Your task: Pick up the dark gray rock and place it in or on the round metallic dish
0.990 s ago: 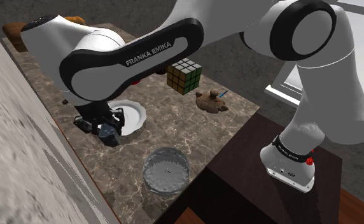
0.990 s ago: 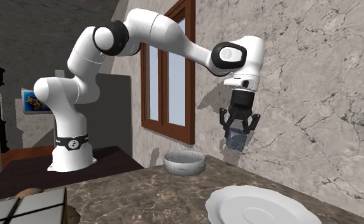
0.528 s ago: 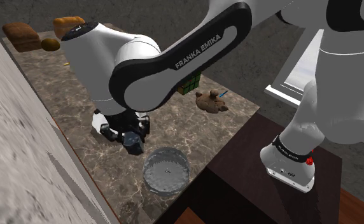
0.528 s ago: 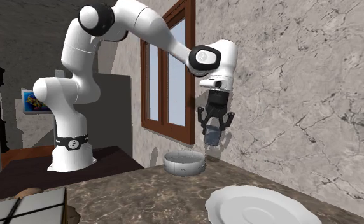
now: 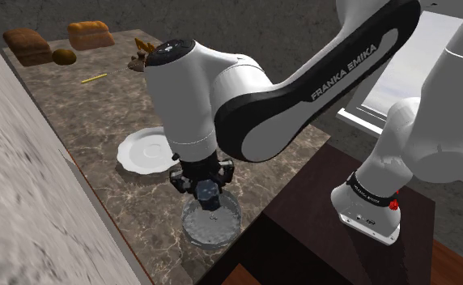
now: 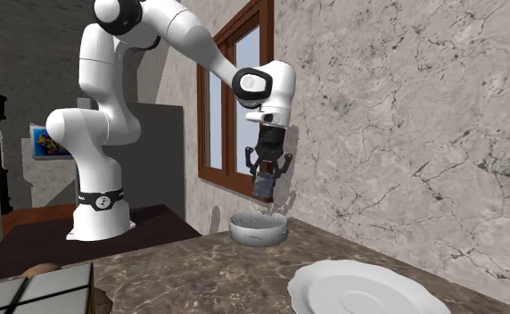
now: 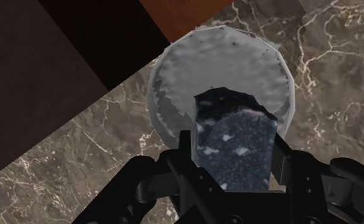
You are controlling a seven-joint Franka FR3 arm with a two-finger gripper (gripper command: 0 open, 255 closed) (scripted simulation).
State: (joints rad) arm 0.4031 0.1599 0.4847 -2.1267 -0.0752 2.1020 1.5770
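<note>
— Gripper [image 5: 206, 194] status?
— Fingers [image 7: 186, 151] are seen clamped on the dark gray rock [image 7: 235, 143], one pressed against each side. The rock is held clear of the surface.
— Rock position?
— It is held directly above the round metallic dish [image 5: 188, 220]. A gap between the two is shown in the second exterior view, and from the wrist the dish is seen beneath the rock.
— Dish position?
— It is set on the marble countertop [image 5: 100, 105], at the near edge beside the dark stand [image 5: 319, 194]. A white plate [image 5: 141, 151] is noted to the shoulder view's left, farther in, apart from the dish.
</note>
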